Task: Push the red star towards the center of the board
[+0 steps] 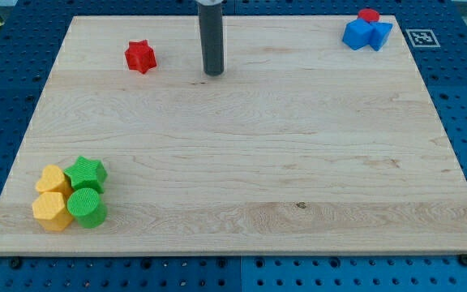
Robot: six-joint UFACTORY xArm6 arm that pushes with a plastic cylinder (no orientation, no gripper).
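The red star (140,57) lies near the view's top left of the wooden board (242,162). My tip (213,73) rests on the board to the right of the red star, about a rod's length of bare wood apart from it. The dark rod rises straight up out of the view's top. The tip touches no block.
At the view's top right a blue block (357,34) and a blue triangle (378,34) sit together with a red cylinder (369,15) behind. At the bottom left cluster a yellow heart (53,179), a green star (86,173), a yellow hexagon (52,210) and a green cylinder (87,208).
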